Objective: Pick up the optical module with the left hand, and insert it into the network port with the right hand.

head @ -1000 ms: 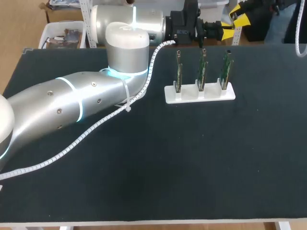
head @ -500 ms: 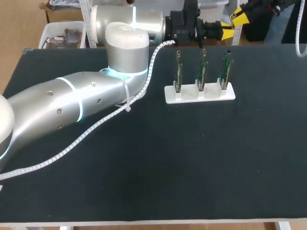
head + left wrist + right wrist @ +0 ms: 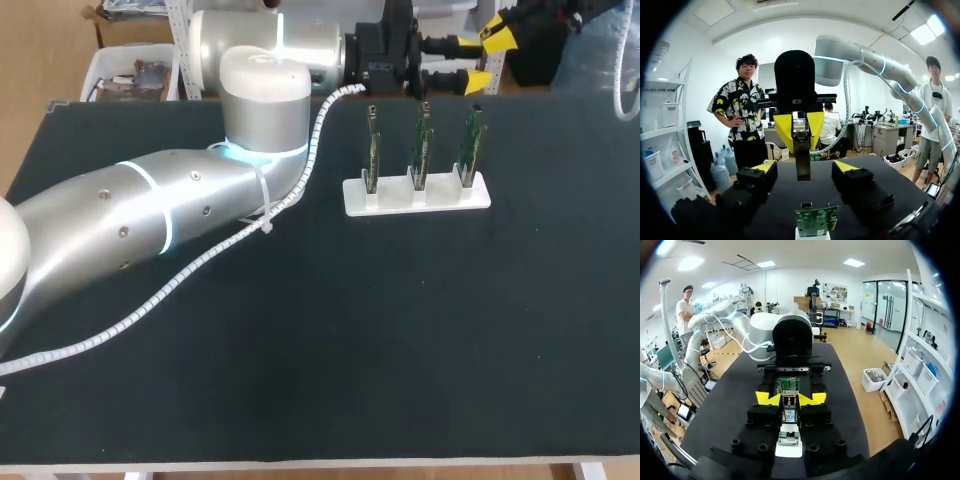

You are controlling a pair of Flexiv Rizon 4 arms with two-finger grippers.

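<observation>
Up at the head view's upper right, left claw (image 3: 805, 167) gapes apart; right claw (image 3: 790, 399) clamps the optical module (image 3: 789, 415).

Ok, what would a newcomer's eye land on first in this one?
The big silver left arm stretched across the black table from the left. Then the white holder with three green boards upright near the far edge. Beyond it the left gripper, jaws open, faces the right gripper, shut on a slim dark optical module.
</observation>
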